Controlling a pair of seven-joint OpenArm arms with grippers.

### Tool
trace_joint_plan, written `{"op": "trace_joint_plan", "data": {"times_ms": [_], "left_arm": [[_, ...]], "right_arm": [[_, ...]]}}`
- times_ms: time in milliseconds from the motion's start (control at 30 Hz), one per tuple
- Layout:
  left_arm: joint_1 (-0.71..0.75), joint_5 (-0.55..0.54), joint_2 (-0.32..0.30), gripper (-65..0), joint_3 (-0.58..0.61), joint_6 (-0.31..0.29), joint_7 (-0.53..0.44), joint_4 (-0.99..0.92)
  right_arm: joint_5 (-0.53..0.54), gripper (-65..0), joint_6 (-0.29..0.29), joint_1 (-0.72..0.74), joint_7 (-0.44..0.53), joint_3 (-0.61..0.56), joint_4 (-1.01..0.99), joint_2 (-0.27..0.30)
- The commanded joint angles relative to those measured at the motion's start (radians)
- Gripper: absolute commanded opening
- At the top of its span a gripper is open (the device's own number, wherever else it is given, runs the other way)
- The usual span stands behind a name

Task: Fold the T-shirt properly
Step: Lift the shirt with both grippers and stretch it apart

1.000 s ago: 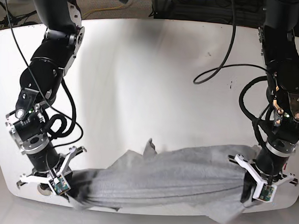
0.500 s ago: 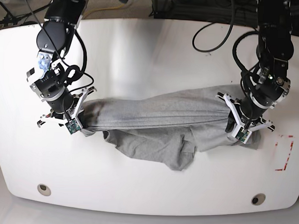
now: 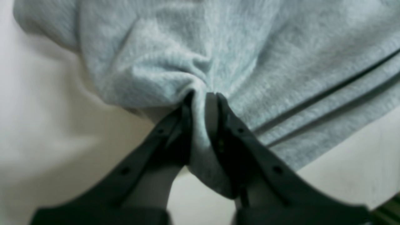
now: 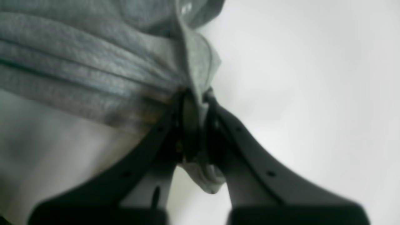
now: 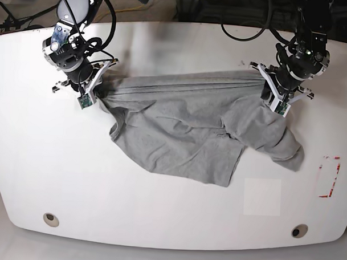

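Both grippers are clamping the T-shirt (image 5: 185, 130), the right gripper (image 5: 90, 97) at the upper left of the frame, the left gripper (image 5: 278, 105) at the upper right! Taut folds are stretching between them, while loose grey cloth is spreading down toward the middle of the white bench (image 5: 75, 172), one crumpled part reaching right.

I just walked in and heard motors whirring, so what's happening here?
A two-armed robot is handling a crumpled heather-grey cotton T-shirt. Its black left gripper and black right gripper each pinch the cloth, which stretches between them and spreads over the white table. It isn't folded yet.
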Motion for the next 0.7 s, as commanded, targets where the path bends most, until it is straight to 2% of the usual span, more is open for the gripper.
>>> {"op": "trace_joint_plan", "data": {"times_ms": [0,233,300,333,433,467,567,600,667], "left_arm": [[0.018,0.047,-0.018,-64.4,-0.019,0.018,0.008,0.019],[0.050,0.045,-0.015,-64.3,-0.019,0.018,0.009,0.016],[0.052,0.045,-0.014,-61.9,-0.019,0.018,0.009,0.016],[0.052,0.045,-0.014,-58.6,-0.019,0.018,0.009,0.017],[0.052,0.045,-0.012,-44.0,-0.019,0.018,0.009,0.019],[0.052,0.044,-0.012,-34.6,-0.019,0.018,0.009,0.020],[0.052,0.044,-0.012,-16.8,-0.019,0.018,0.009,0.022],[0.052,0.044,-0.012,-13.3,-0.022,0.018,0.009,0.022],[0.052,0.042,-0.012,-12.1,-0.050,0.018,0.008,0.023]], "right_arm": [[-0.042,-65.0,-0.036,-0.001,-0.001,0.026,0.019,0.021],[0.031,-65.0,-0.036,-0.053,-0.001,0.029,0.018,0.022],[0.031,-65.0,-0.036,-0.054,-0.001,0.029,0.018,0.022],[0.031,-64.0,-0.036,-0.054,-0.001,0.029,0.018,0.022],[0.033,-55.3,-0.036,-0.056,-0.001,0.030,0.018,0.022],[0.037,-50.1,-0.036,-0.056,-0.005,0.047,0.018,0.022],[0.040,-38.0,-0.036,-0.054,-0.007,0.086,0.018,0.004],[0.039,-34.1,-0.036,-0.050,-0.007,0.095,0.018,-0.004],[0.040,-26.3,-0.036,-0.045,-0.007,0.115,0.018,-0.005]]}}
